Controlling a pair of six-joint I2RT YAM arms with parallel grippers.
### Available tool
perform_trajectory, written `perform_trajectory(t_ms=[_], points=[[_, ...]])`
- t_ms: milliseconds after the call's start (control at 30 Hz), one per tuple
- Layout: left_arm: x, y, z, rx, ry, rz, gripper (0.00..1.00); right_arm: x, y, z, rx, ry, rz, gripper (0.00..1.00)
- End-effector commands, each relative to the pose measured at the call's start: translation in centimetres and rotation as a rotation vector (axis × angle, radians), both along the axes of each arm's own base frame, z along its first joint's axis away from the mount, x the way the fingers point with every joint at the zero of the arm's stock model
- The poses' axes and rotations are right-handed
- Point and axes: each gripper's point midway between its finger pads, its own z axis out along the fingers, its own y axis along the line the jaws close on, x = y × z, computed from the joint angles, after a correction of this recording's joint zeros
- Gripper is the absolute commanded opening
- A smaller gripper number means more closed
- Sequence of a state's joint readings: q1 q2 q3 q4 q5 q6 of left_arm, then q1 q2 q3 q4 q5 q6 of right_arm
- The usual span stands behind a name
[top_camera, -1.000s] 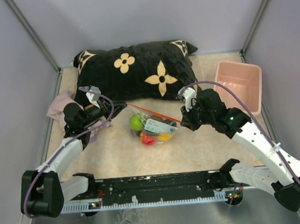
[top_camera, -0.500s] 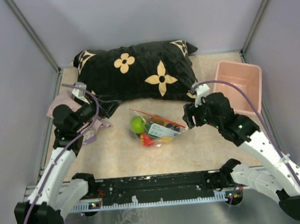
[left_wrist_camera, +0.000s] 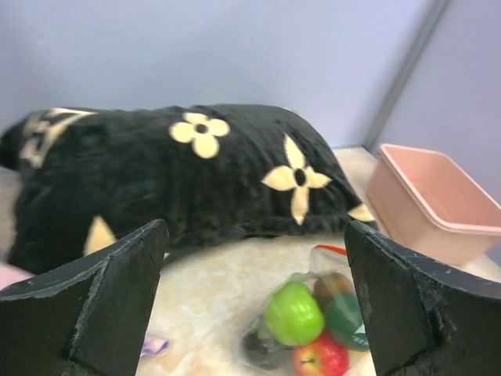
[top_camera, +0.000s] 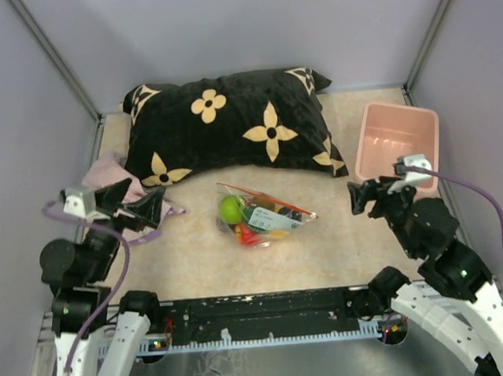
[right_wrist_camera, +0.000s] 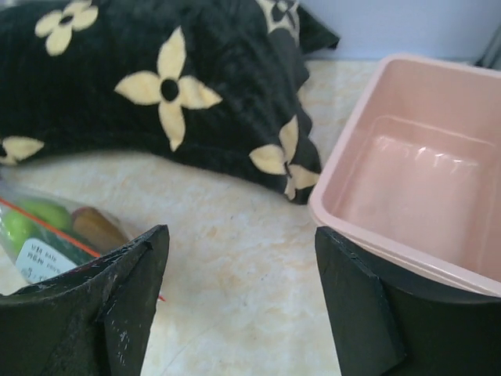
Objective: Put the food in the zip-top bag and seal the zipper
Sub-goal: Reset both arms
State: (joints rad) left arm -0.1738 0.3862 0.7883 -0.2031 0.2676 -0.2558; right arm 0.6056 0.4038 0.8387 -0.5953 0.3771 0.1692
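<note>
Food (top_camera: 230,209) sits inside zip-top bag (top_camera: 267,217), mid-worktop (top_camera: 326,243) — loading looks done. Zipper (top_camera: 268,200) lies flat, prob. sealed, can't confirm. Left tool (top_camera: 138,204) & right tool (top_camera: 367,198) — jaws apart, empty, well apart from bag.

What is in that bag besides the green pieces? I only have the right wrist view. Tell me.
Observer: A red fruit lies low in the bag, outside your frame.
Operator: Report the left tool.
Observer: The left tool is open and empty, off to the left of the bag and not touching it.
</note>
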Motion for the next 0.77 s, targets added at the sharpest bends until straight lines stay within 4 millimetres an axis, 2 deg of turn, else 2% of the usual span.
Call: perform_trajectory(t_ms=[0, 100, 200, 467, 733], points=[[-1.7, 5.1, -0.6, -0.003, -0.038, 0.266, 1.0, -1.5, -5.2, 2.4, 0.083, -0.135, -0.217, 0.76], [-2.7, 5.7, -1.1, -0.054, -0.098, 0.288, 1.0, -2.6, -6.9, 2.5, 0.108, -0.194, -0.265, 0.76], [-2.8, 5.9, -1.8, -0.069, -0.129, 0.3, 1.0, -3.2, -7.5, 2.6, 0.131, -0.229, -0.275, 0.76], [-1.9, 5.9, -3.4, -0.067, -0.108, 0.308, 1.0, -3.3, -7.3, 2.2, 0.132, -0.243, -0.256, 0.76], [-1.8, 5.9, -3.7, -0.059, -0.097, 0.31, 1.0, -3.4, -7.2, 2.3, 0.139, -0.254, -0.248, 0.77]])
